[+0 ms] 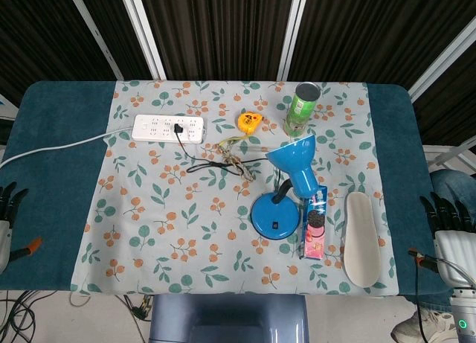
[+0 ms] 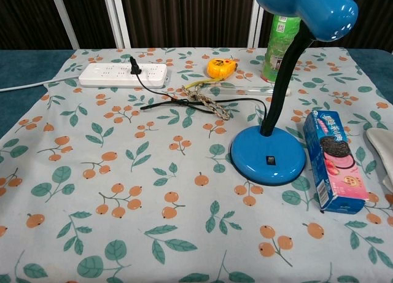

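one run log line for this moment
left hand: open, off table | right hand: open, off table, nearest shoe insole | blue desk lamp: upright, beside cookie box

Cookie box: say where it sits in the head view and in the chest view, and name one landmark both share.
Head view: the cookie box lies right of centre, low in the frame.
Chest view: it lies at the right edge, mid-height.
Shared landmark: the blue desk lamp, whose round base sits just left of the box.

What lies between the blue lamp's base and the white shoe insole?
A cookie box lies between the lamp base and the insole, close beside the base; clearest in the head view.
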`<move>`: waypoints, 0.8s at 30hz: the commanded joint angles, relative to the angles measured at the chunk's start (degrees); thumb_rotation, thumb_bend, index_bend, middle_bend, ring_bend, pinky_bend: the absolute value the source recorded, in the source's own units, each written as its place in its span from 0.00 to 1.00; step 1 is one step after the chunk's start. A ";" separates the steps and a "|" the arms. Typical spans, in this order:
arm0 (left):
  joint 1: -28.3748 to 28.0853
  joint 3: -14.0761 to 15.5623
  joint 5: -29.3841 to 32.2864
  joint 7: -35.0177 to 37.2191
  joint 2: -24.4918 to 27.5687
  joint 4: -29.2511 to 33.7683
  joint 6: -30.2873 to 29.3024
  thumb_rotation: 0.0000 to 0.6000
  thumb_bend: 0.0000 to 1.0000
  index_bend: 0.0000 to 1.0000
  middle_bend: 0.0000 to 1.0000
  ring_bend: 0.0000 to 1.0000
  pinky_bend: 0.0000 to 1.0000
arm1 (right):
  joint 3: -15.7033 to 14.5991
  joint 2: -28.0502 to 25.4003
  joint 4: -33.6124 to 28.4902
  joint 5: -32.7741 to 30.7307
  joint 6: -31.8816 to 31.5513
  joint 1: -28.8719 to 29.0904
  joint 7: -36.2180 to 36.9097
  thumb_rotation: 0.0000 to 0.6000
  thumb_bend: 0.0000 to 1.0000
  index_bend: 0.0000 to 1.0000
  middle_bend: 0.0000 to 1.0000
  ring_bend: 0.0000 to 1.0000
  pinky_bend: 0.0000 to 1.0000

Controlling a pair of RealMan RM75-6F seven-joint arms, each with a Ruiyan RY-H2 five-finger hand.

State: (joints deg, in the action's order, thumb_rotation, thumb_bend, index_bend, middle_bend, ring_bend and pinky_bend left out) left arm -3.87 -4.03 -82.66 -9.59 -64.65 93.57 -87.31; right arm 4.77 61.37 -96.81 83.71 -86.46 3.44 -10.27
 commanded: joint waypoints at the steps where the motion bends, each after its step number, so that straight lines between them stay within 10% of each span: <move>1: 0.00 0.04 0.08 -0.01 -0.03 -0.06 0.10 1.00 0.13 0.12 0.01 0.00 0.11 | 0.07 0.09 0.15 -0.15 0.04 0.02 -0.10 1.00 0.19 0.05 0.04 0.08 0.00; 24: 0.17 0.04 0.31 -0.46 0.00 0.12 0.01 1.00 0.13 0.12 0.01 0.00 0.11 | 0.51 -0.63 -1.11 -0.61 -0.70 -0.46 0.60 1.00 0.19 0.05 0.04 0.08 0.00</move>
State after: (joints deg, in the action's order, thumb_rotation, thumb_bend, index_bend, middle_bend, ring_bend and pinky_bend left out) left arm -3.68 -4.00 -82.35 -10.03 -64.65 93.70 -87.33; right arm 5.29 60.76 -97.90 83.09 -87.20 2.97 -9.72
